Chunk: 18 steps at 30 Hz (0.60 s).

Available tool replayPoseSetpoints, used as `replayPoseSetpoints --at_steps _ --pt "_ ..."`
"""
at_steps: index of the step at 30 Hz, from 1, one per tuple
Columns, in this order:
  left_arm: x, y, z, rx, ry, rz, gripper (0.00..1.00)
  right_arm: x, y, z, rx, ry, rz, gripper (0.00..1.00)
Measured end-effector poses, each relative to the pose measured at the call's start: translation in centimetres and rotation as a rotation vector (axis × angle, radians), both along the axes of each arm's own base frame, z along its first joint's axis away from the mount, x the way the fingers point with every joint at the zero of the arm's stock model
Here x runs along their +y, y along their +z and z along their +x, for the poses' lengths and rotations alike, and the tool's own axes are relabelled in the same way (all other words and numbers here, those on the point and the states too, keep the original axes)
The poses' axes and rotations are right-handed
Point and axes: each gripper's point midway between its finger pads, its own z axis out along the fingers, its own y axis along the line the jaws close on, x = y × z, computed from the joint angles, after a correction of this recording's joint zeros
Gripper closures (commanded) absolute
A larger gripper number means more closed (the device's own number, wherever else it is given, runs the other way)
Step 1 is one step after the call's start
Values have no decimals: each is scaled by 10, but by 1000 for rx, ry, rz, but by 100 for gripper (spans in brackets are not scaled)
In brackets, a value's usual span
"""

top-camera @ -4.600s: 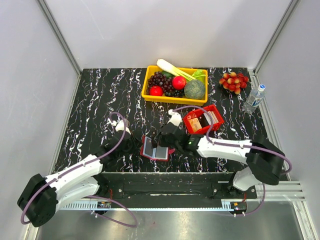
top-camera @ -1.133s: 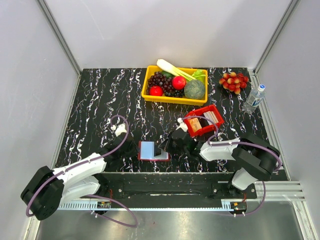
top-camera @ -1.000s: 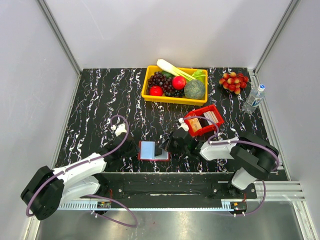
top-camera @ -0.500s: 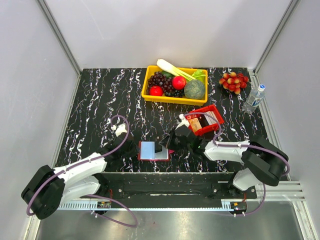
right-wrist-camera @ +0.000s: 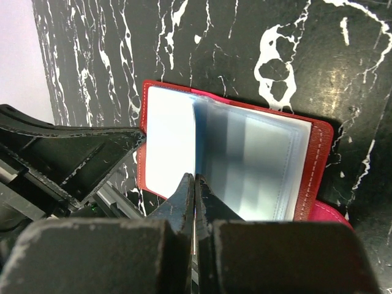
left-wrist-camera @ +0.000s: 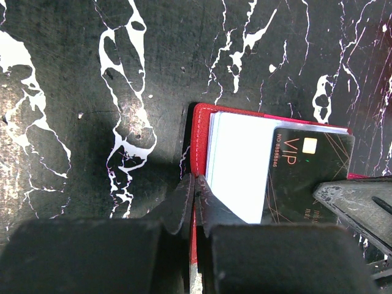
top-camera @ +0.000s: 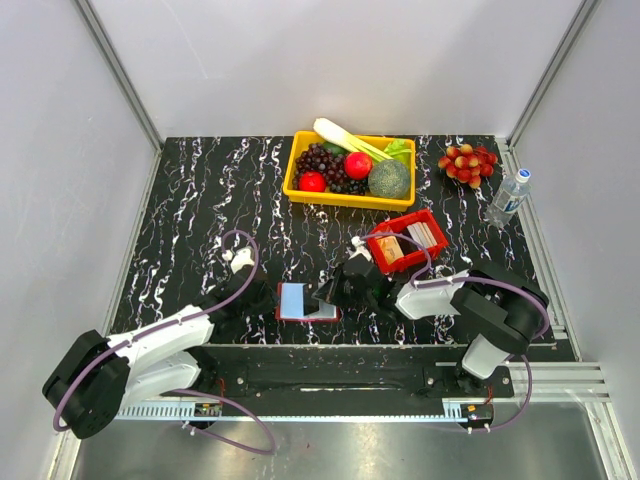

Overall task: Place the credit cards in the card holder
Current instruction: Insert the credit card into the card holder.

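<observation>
The card holder (top-camera: 295, 300) lies open near the table's front edge, dark red outside with pale blue-grey sleeves (right-wrist-camera: 257, 159). My left gripper (left-wrist-camera: 196, 184) is shut on its red left edge (left-wrist-camera: 201, 131) and shows at the holder's left in the top view (top-camera: 272, 300). My right gripper (right-wrist-camera: 195, 180) is shut on a black VIP credit card (left-wrist-camera: 306, 165). It holds the card over the holder's right half, edge-on in its own view. In the top view this gripper (top-camera: 332, 295) is at the holder's right side. More cards, tan (top-camera: 390, 250) and whitish (top-camera: 420, 235), stand in the red tray.
The bright red tray (top-camera: 441, 231) sits just behind my right arm. A yellow basket (top-camera: 345, 197) of fruit and vegetables stands at the back centre. A red fruit cluster (top-camera: 467, 162) and a water bottle (top-camera: 507, 197) are at the back right.
The holder now lies further left and flatter than 4.6 s ago. In the last second my right gripper shifted slightly over it with the black card. The left arm stayed still.
</observation>
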Motion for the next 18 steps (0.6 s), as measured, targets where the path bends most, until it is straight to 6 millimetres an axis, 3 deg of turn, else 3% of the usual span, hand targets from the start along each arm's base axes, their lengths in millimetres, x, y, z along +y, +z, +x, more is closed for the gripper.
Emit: replayPoseSetpoints --at_steps 18 --pt "0 0 0 0 0 0 100 -8 -4 -1 33 -60 19 100"
